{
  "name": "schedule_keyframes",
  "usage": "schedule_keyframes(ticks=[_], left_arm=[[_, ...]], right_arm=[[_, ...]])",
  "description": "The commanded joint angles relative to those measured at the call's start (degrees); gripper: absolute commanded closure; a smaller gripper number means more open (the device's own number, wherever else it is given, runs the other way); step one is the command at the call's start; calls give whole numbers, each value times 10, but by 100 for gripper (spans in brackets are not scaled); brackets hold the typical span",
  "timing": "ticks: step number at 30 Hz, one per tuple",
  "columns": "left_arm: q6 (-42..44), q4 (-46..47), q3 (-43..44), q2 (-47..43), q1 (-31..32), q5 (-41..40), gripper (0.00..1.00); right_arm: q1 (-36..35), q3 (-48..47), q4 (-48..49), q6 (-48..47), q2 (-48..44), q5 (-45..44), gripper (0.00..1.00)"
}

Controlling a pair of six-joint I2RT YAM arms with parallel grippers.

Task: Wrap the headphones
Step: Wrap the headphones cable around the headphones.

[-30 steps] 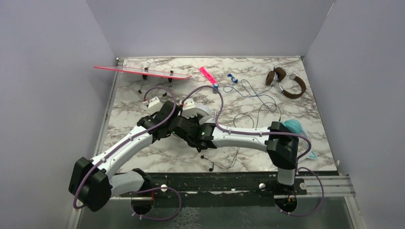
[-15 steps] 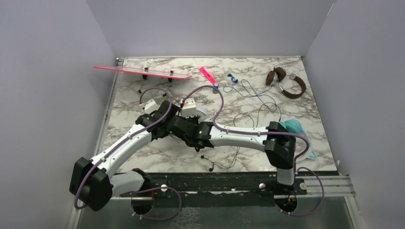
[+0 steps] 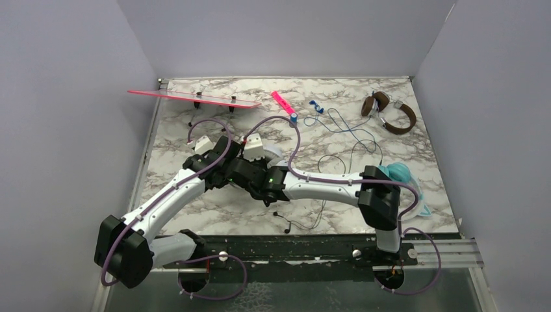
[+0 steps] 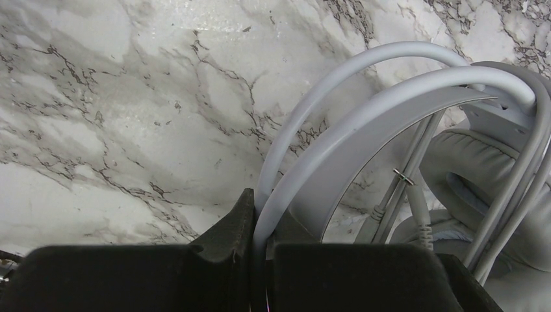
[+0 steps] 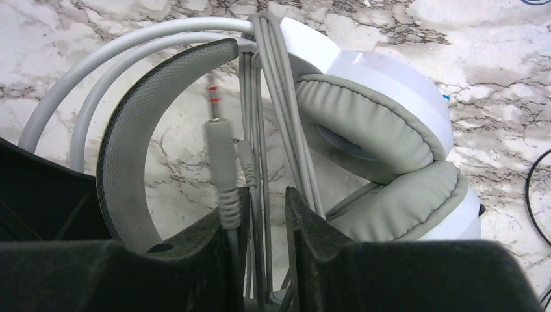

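Observation:
The white-grey headphones [image 3: 275, 156] lie left of the table's middle, mostly hidden under both wrists. My left gripper [image 4: 262, 208] is shut on their thin white headband wire [image 4: 364, 123]. My right gripper [image 5: 266, 195] stands open by a narrow gap, with the wound grey cord strands [image 5: 263, 123] running loosely between its fingers. The jack plug [image 5: 221, 156] rests on the left finger. The grey ear pads [image 5: 377, 117] lie folded together to the right. The teal headphones [image 3: 401, 173] sit behind my right arm's elbow. The brown headphones [image 3: 393, 114] lie at the back right.
A pink bar on small stands [image 3: 195, 97] is at the back left, with a pink marker [image 3: 282, 101] beside it. A thin blue cord [image 3: 338, 123] and a black cord [image 3: 312, 218] trail loosely over the marble table [image 3: 182, 130].
My right gripper's jaws have parted from shut to a narrow gap around the cord. Both wrists have shifted slightly toward the left. The left grip is unchanged.

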State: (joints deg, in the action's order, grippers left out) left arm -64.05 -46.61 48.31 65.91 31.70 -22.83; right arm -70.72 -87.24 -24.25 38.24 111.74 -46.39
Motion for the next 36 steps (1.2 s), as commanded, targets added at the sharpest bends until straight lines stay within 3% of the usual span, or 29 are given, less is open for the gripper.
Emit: schedule_keyframes(ticks=[1,14,26,32,36], left_arm=[[-7,17,32,-24,34,6,100],[-6,17,25,-16,34,-3,100],[-11,17,3,-8,34,-10,100],[-7,19,-5,-10,34,-8,100],[-7,25,-18,-7,33,-3,100]], right_arm=[[28,1,-43,-64,58,-24,67],[25,8,-19,-118,16,165,54],[24,24,-18,-105,-17,196,55],[24,47,3,-97,-59,248,46],[24,56,7,-100,-66,261,54]])
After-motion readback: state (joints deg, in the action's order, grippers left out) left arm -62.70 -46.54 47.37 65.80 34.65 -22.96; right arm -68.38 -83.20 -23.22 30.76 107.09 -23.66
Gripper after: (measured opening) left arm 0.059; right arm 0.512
